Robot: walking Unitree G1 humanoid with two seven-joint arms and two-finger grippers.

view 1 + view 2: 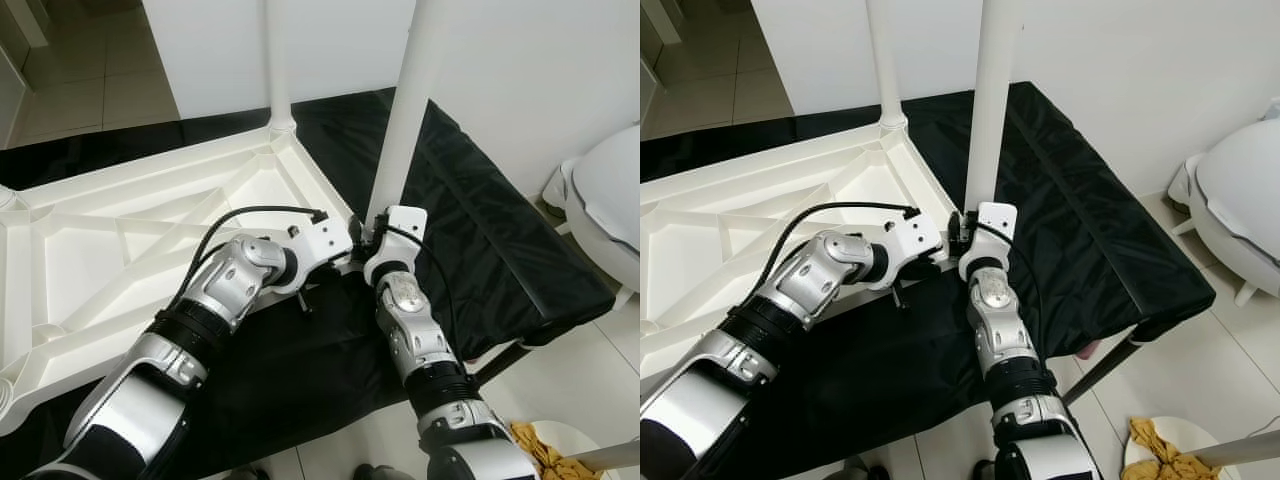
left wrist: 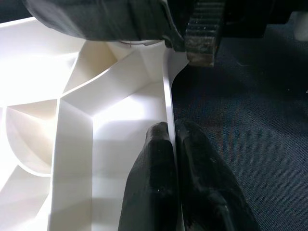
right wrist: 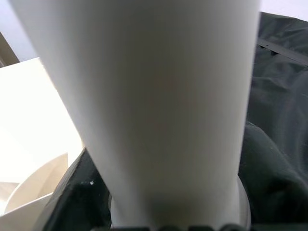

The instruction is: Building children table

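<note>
- I see the white tabletop [image 1: 120, 235] lying upside down, ribs up, on a black cloth [image 1: 480, 230].
- My left gripper [image 2: 173, 144] pinches the tabletop's thin rim near its corner, one finger on each side.
- My right gripper [image 1: 368, 232] sits at the foot of an upright white table leg [image 1: 405, 110] at that same corner; the wrist view shows dark fingers [image 3: 264, 163] on both sides of the leg, so it holds it.
- A second leg [image 1: 279, 60] stands at the far corner.

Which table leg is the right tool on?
The near leg, at the tabletop's corner closest to the robot, with the right tool at its base. The far leg stands alone at the back corner.
</note>
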